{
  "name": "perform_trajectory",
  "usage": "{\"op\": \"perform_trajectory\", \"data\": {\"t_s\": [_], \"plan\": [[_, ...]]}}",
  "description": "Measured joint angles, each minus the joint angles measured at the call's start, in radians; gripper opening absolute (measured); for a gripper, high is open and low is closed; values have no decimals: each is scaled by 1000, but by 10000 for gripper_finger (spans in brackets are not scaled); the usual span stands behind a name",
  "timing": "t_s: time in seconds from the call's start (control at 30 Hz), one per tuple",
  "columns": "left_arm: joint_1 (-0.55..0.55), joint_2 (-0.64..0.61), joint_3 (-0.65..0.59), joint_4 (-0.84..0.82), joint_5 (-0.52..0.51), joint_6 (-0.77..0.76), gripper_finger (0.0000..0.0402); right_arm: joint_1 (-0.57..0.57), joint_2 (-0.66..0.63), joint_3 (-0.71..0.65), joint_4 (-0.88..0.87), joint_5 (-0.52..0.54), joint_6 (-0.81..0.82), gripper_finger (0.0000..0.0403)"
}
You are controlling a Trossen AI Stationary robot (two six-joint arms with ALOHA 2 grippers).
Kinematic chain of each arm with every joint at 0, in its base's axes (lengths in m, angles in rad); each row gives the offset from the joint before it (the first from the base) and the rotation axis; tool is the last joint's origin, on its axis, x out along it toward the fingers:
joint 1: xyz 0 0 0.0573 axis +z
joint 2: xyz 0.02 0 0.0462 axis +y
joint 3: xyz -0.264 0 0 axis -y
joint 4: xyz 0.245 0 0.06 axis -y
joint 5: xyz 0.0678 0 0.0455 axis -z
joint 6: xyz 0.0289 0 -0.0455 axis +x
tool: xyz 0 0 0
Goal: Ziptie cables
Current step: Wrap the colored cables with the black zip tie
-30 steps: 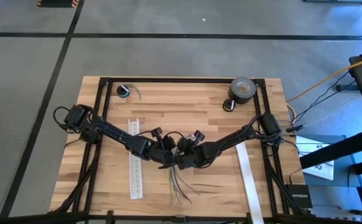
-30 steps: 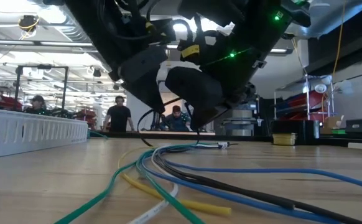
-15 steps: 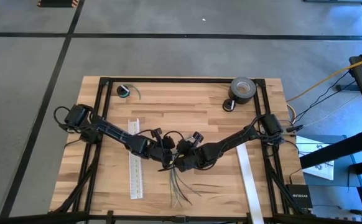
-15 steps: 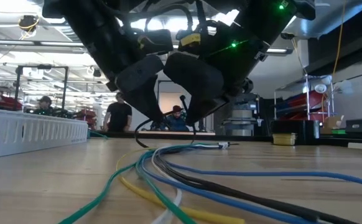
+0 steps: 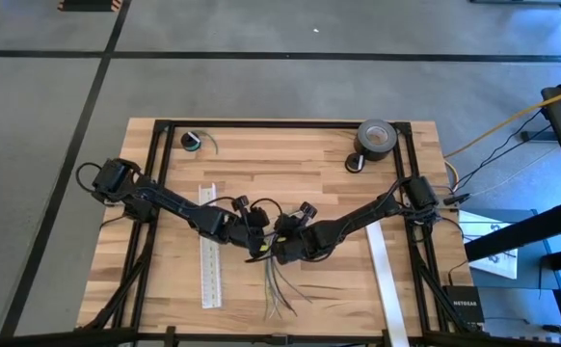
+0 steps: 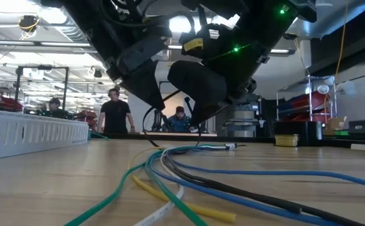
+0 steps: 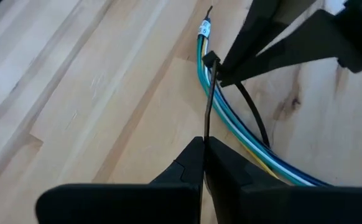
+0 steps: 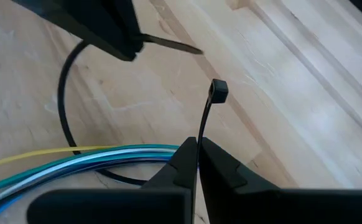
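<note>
Your cables (image 5: pixel 279 289) are a loose bundle of thin wires in green, blue, pale yellow, white and black, lying on the wooden surface (image 5: pixel 290 164) near its front middle. They are gathered at the end under the arms and fan apart toward the front edge; the low view shows them (image 6: pixel 170 169) flat on the wood.

One ziptie (image 7: pixel 207 99) is a very thin black strip with a small square head, looped around the gathered end of the bundle (image 7: pixel 231 137).

Your left end effector (image 7: pixel 203 146) is clenched on one end of that strip, just beside the wires. Your right end effector (image 8: pixel 197 149) is clenched on the head end (image 8: pixel 211 106), directly above the bundle (image 8: pixel 94 162). In the overhead view both end effectors meet over the gathered end, left (image 5: pixel 257 248) and right (image 5: pixel 277 253) almost touching.
</note>
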Motion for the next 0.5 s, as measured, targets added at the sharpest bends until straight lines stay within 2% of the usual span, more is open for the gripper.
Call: {"op": "perform_trajectory", "data": {"t_s": [0.5], "plan": [[-4, 11, -34, 30, 7, -8, 0, 0, 0, 0, 29, -8, -3, 0]]}}
